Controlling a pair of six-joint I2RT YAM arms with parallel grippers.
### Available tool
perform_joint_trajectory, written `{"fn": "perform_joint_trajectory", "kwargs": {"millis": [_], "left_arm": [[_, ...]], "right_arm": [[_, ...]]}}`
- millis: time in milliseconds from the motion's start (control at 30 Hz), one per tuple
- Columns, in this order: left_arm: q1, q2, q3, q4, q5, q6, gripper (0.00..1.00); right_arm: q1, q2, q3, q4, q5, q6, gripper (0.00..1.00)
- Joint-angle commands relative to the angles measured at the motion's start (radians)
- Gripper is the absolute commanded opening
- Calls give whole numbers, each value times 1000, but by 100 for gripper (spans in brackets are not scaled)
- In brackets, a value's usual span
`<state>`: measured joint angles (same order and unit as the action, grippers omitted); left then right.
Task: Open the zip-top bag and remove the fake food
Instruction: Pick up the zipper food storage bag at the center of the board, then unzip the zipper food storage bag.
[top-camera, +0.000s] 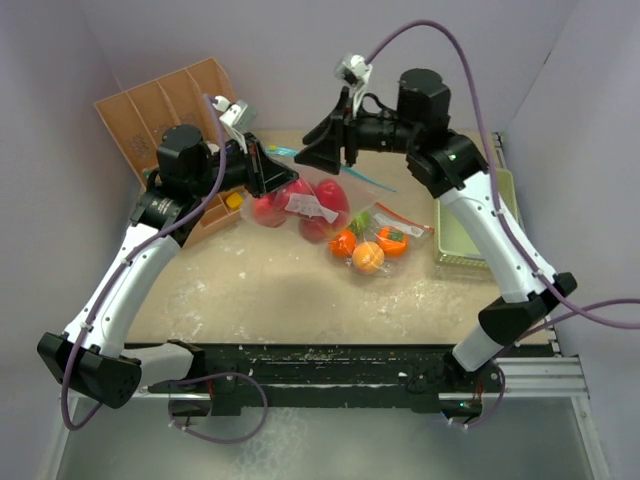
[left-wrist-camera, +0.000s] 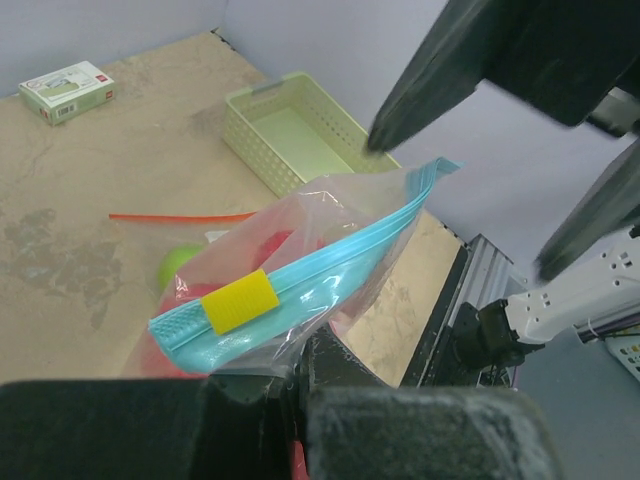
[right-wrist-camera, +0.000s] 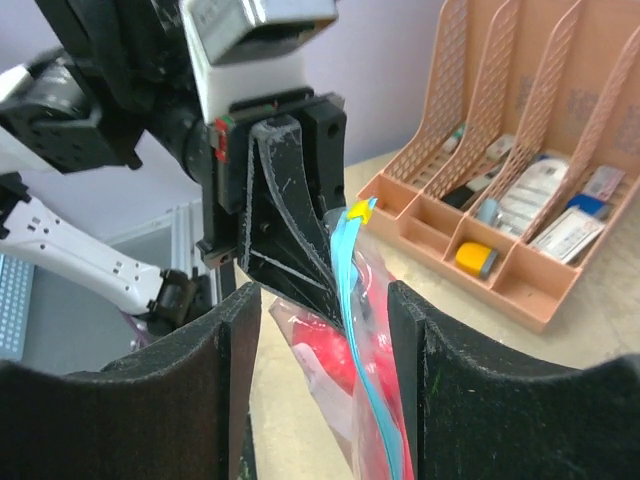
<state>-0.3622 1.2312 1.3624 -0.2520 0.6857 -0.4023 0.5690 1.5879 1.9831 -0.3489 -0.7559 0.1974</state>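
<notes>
A clear zip-top bag (top-camera: 300, 205) with a blue zip strip (left-wrist-camera: 330, 262) and a yellow slider (left-wrist-camera: 240, 300) holds red fake fruits (top-camera: 325, 200). My left gripper (top-camera: 272, 170) is shut on the bag's plastic just under the zip, near the slider end (left-wrist-camera: 290, 370), and holds that end up. My right gripper (top-camera: 325, 152) is open. Its fingers (right-wrist-camera: 240, 380) stand on either side of the blue zip strip (right-wrist-camera: 355, 330), not closed on it. The slider (right-wrist-camera: 358, 210) is at the far end, by the left gripper (right-wrist-camera: 290, 230). A green fruit (left-wrist-camera: 180, 265) shows behind the bag.
Orange and green fruits (top-camera: 368, 257) lie in a second clear bag with a red zip (top-camera: 405, 218). A pale green tray (top-camera: 475, 225) stands at the right edge. A brown divided organizer (top-camera: 170, 110) stands at the back left. A small box (left-wrist-camera: 65, 90) lies on the table.
</notes>
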Motion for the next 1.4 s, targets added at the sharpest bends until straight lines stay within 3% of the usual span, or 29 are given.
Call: {"fn": "perform_joint_trajectory", "kwargs": {"millis": [0,67,267,333,433,500,533,567,767,1000,1367], "left_arm": [[6,-8,41,53,27,16,0],[6,-17,35,52,18,18,0],[6,-29,27,27,-5,23,0],[5,-31,22,16,-19,22,4],[5,-49,4,20,-49,6,44],[6,-69,-21,41,-61,-13,81],[6,-76,-33,49,-61,-19,94],[10,-81,-43,52,-57,-23,100],[31,-96,-111,165,58,-86,99],[52,-39,-108,324,322,-186,96],[51,20,-53,476,426,-275,81]], "right_arm": [[65,56,54,-81,53,-74,55],[72,59,36,-73,53,-72,49],[71,25,-26,-35,58,-70,0],[72,10,-42,-7,58,-63,0],[72,-11,-62,29,67,-58,0],[71,-19,-65,22,74,-73,0],[70,-22,-65,15,77,-81,0],[68,-26,-65,9,78,-88,0],[45,-51,-94,-7,40,-95,0],[-24,-83,-78,-82,-112,-133,0],[-34,-78,-51,-126,-259,-139,0]]}}
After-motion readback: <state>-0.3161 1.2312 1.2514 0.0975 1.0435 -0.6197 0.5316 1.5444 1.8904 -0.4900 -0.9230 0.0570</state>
